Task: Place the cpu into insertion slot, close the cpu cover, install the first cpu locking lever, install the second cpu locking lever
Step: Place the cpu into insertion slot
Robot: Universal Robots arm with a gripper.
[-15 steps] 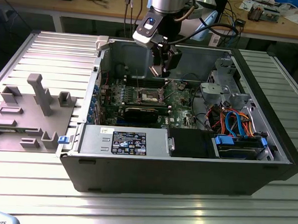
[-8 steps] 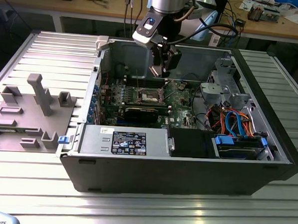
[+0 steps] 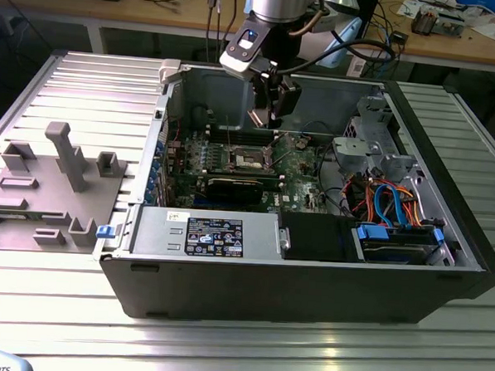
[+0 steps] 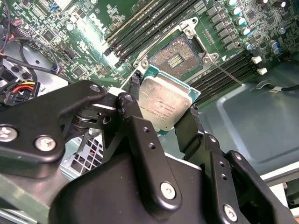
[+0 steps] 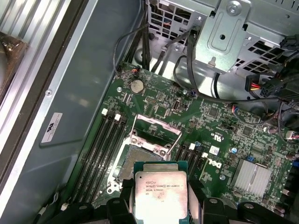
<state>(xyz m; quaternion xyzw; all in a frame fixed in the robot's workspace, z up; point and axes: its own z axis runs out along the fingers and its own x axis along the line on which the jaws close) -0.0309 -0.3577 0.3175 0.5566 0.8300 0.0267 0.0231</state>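
cpu [image 5: 161, 193]: silvery square, gripped in pincer [image 4: 163, 112], above socket [image 5: 132, 162] | cpu cover [image 5: 156, 133]: raised open

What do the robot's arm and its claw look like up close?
The arm is a silvery-grey tube ending in a black gripper. Black cables loop beside its wrist. In the second wrist view, the gripper's links are matt black bars joined by silver screws.
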